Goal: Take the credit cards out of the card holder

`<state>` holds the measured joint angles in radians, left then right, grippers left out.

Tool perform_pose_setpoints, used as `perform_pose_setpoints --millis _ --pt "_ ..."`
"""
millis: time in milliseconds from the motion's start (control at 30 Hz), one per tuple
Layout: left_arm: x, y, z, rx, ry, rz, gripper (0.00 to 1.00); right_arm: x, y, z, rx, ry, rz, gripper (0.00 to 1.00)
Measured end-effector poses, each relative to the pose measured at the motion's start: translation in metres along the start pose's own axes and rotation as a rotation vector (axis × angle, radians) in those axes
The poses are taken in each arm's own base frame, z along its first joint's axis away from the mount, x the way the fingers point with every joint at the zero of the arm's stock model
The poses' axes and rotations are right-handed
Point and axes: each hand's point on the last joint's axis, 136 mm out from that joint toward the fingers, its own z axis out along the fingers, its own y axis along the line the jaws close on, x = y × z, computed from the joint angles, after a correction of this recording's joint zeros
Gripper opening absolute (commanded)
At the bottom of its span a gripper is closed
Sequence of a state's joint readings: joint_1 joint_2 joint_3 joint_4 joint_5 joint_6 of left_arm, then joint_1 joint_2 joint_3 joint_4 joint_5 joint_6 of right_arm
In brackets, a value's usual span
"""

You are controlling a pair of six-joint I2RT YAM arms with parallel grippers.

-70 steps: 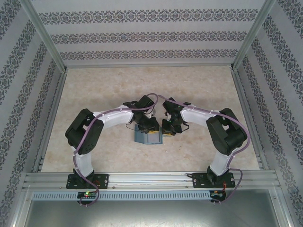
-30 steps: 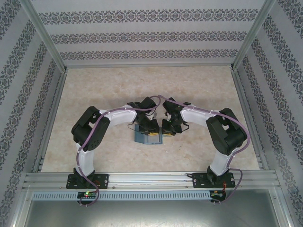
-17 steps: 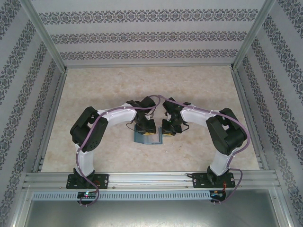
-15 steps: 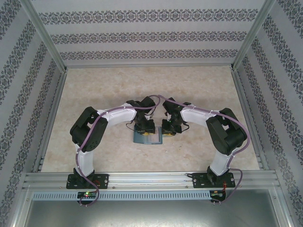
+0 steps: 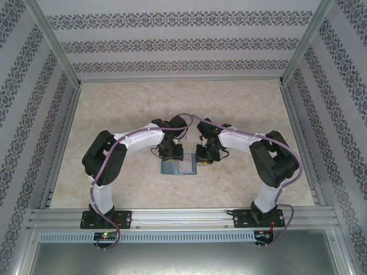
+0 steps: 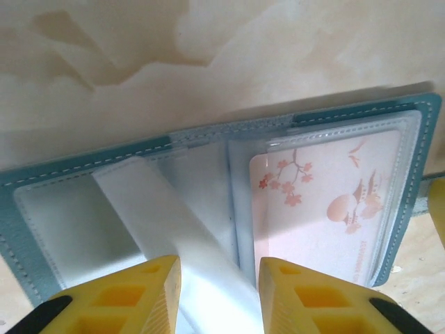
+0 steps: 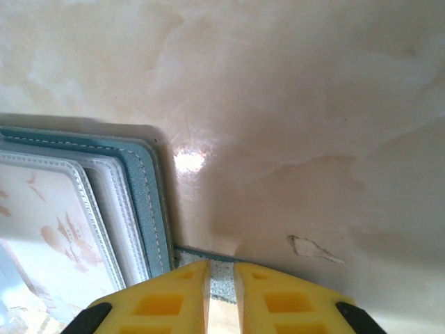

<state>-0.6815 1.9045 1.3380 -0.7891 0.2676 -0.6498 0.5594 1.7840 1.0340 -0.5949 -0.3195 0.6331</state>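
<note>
Top external view: teal card holder (image 5: 179, 168) lies open on the table (image 5: 114, 114), between the 2 wrists.
Left gripper (image 6: 219, 268): released, jaws apart, clear sleeve (image 6: 160, 209) between them.
Right gripper (image 7: 222, 268): clenched on strap tab (image 7: 221, 275), holder's right edge.
Credit card (image 6: 327, 202): pink, 1 visible, in right pocket.

The table (image 5: 183, 106) lies open across its far half and along both side edges. Toward the near edge's middle, the left arm (image 5: 135, 140) and right arm (image 5: 241, 137) meet over the holder (image 5: 180, 168), closing it in. Walls (image 5: 183, 40) bound three sides.
</note>
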Motion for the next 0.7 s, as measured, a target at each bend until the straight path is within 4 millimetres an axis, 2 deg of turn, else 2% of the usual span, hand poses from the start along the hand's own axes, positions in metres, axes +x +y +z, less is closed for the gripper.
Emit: perform_pose_setpoints --millis 433,700 --pt "0.000 0.011 -0.006 -0.064 -0.013 0.014 0.41 0.000 0.000 0.000 0.001 0.001 0.000 0.19" --pt "0.001 0.014 -0.006 -0.077 -0.012 0.013 0.39 0.000 0.000 0.000 0.002 0.002 -0.001 0.19"
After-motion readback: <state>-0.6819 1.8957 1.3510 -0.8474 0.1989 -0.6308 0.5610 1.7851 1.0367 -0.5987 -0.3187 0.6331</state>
